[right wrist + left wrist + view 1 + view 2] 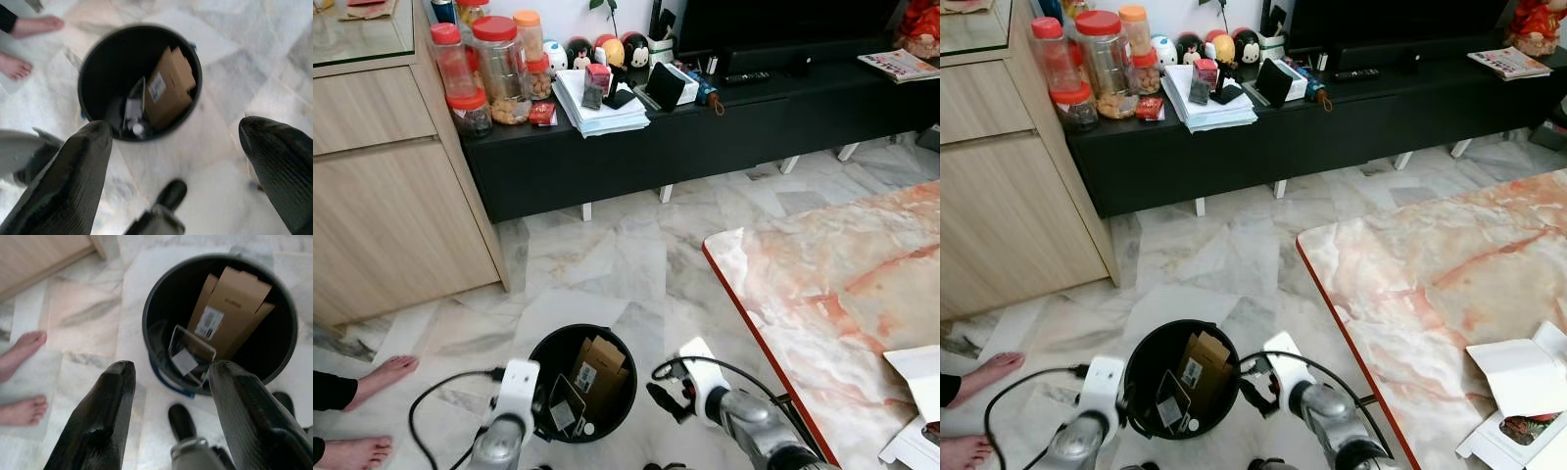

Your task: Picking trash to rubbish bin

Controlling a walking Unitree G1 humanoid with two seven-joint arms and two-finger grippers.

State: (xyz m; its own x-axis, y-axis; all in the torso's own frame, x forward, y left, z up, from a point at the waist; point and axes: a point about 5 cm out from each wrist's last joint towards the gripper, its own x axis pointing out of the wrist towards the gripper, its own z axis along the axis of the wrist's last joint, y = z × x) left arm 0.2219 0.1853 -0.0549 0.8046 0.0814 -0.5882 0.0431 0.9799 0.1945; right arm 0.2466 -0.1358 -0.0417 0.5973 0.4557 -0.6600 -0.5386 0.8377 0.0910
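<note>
Looking down from the robot's head, a round black rubbish bin (582,384) stands on the pale marble floor (607,264) directly in front of the robot. Inside the bin lie a brown cardboard box (598,372) with a white label and a clear plastic container (191,352) leaning against it.

The left gripper (171,382) hovers just beside the bin's near rim on the robot's left, its two black fingers spread apart and holding nothing. The right gripper (176,142) hangs just beside the bin on the other side, fingers likewise spread wide and empty; its wrist view is blurred.

To the robot's right stands a marble tabletop (842,294) with an orange-veined surface, and at its near corner sits an open white box (1518,392) with something colourful inside it. That box looks like the likeliest remaining trash, though this is a judgement.

A person's bare feet (367,411) rest on the floor to the left, near the bin. Further off, a low black cabinet (705,137) carries jars, papers and small objects.

Risks from here: a turn toward the tabletop could knock the bin over with an arm, since both grippers sit so close to its rim. The loose cables (440,401) by the arms could snag, and the feet lie near the left arm's path.
</note>
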